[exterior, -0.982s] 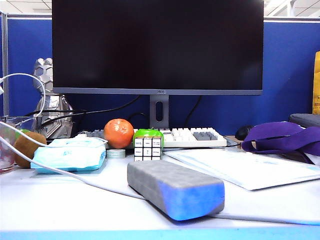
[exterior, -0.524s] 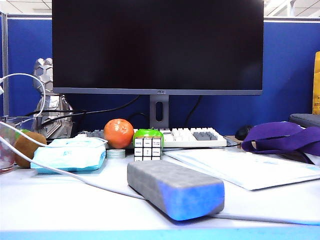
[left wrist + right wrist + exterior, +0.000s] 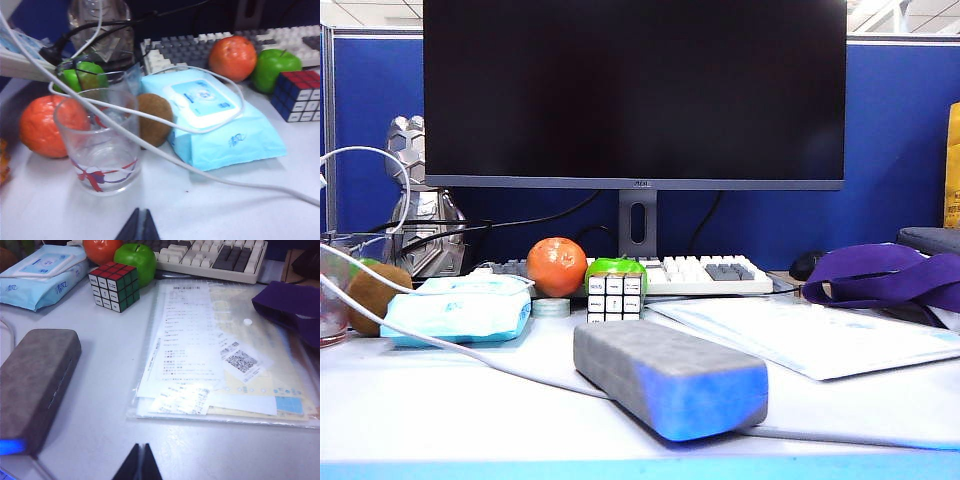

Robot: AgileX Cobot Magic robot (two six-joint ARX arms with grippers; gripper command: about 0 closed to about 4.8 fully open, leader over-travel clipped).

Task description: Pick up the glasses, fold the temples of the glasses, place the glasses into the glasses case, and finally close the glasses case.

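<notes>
A: What sits at nine o'clock on the worktop (image 3: 440, 410)?
B: A glass (image 3: 100, 140) with a kiwi (image 3: 155, 119) and a blue tissue pack (image 3: 460, 310) beside it. The left tool (image 3: 138, 226) hangs above the worktop near the glass, tips pressed together, holding nothing.
A: And the middle?
B: The grey case (image 3: 670, 375) lies closed at six o'clock, with the puzzle cube (image 3: 615, 298) behind it at twelve.
A: Three o'clock?
B: A document sleeve (image 3: 220, 350). The right tool (image 3: 139, 463) hovers near it, pinched together, empty.
</notes>
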